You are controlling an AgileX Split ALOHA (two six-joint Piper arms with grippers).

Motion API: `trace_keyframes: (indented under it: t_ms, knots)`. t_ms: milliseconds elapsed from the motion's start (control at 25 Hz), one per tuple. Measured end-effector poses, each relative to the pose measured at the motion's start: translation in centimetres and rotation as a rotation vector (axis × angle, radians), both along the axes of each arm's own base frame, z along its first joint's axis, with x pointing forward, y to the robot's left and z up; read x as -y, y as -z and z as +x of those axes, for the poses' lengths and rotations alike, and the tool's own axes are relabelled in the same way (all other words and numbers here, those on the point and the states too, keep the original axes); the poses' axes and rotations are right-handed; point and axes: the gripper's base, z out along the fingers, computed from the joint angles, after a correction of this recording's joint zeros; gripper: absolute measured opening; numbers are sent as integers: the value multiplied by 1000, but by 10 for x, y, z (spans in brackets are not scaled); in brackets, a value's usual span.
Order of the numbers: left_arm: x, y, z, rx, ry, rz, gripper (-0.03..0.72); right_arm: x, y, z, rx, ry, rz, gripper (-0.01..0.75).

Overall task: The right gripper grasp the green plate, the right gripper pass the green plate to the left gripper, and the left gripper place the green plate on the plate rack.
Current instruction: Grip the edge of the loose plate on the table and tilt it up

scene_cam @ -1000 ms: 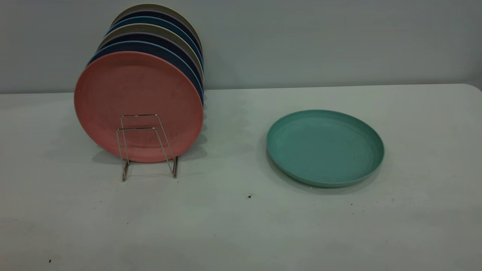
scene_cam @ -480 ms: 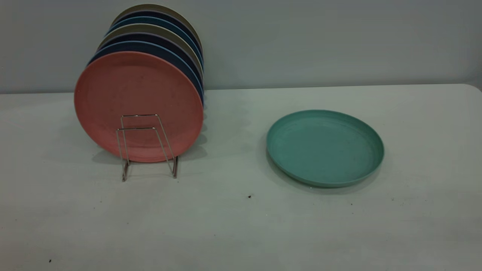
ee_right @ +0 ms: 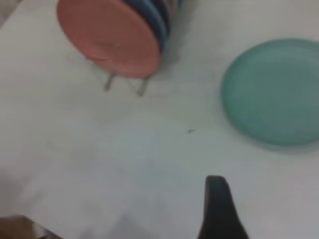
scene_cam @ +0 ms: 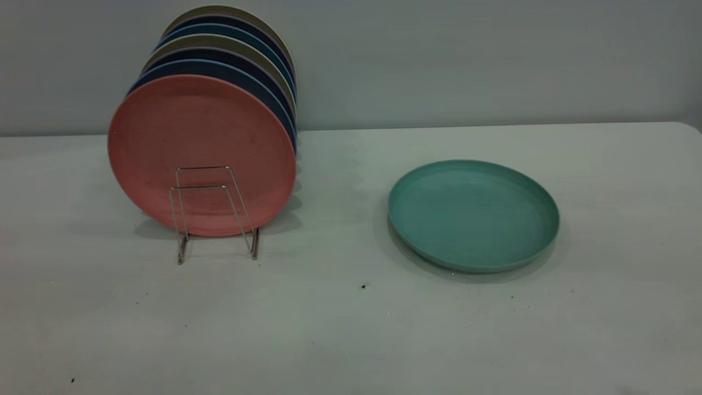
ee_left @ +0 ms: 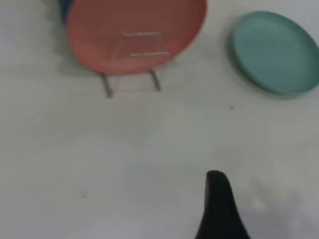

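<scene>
**Both arms out of the exterior view, one finger of each seen**

Neither arm appeared in the exterior view. Left gripper (ee_left: 219,209): only one black tapering finger showed in its own wrist view, raised above the table, touching nothing. Right gripper (ee_right: 219,211): likewise a single dark finger, apparently clear of the surface, though the view was soft. Nothing held by either visible finger.

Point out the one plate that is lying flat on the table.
The green plate lies flat, alone to the right of the plate rack. The salmon-pink plate and those behind it stand upright in it.
</scene>
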Motion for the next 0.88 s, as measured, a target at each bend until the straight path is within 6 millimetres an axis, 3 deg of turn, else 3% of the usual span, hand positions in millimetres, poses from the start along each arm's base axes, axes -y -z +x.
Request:
trace_keyframes:
  t_ms: [240,600,760,880]
  knots:
    - [4,9,21,-49,35,-17,516,-3,34,81,-157,-30,22,509]
    - [3,8,23,-19,26,-8,516,11,129,199,-431,-52,71,498]
    - [3,8,23,-19,26,-8,516,28,166,232,-508,-64,143,498]
    - [3,8,23,-19,26,-8,516,44,185,244,-528,-18,159,498]
